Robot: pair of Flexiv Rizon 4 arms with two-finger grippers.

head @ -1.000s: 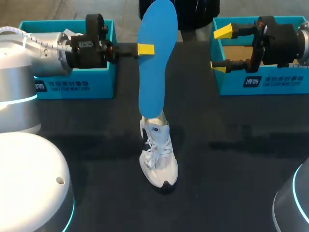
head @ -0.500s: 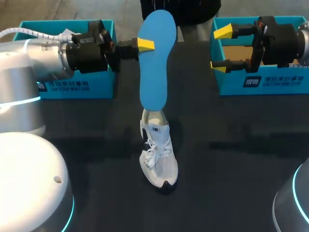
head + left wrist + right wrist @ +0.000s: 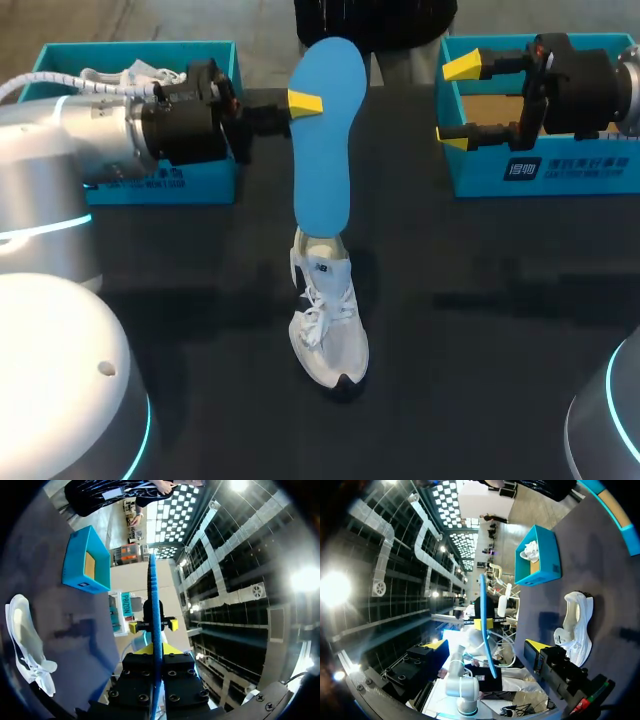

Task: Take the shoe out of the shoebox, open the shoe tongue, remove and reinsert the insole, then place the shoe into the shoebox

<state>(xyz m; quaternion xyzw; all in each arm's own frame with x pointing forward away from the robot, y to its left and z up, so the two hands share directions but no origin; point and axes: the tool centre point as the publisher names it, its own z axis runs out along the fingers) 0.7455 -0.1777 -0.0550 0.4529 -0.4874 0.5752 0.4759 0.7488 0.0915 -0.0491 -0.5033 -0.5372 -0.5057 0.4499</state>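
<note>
A dark table (image 3: 480, 330) is seen from above, with two robot arms coming in from its left and right sides. A white lace-up shoe (image 3: 328, 325) stands on its sole at the middle of the table, toe toward the near edge and heel toward the far edge.

A long blue insole (image 3: 322, 140) is held in the air, clear of the shoe, and reaches toward the far edge. Its near end overlaps the shoe's heel in the head view, though it hangs well above the shoe.

The left gripper (image 3: 305, 100) reaches in sideways and is closed tight on the upper part of the insole, one yellow tip showing against the blue. In the left wrist view the insole (image 3: 152, 590) appears edge-on as a thin blue line, pinched in the left gripper (image 3: 156, 652), with the shoe (image 3: 25, 640) beside it on the table.

The right gripper (image 3: 458, 103) hangs over the front wall of the right shoebox (image 3: 540, 170) at the far right corner. Its fingers are spread wide and it carries nothing.

The left shoebox (image 3: 160, 185), also blue, sits at the far left corner, behind the left arm. A white lace-up shoe (image 3: 130, 72) lies inside it.

In the right wrist view the insole (image 3: 487, 645) stands ahead of the right gripper, with the shoe (image 3: 577, 625) beside it.
</note>
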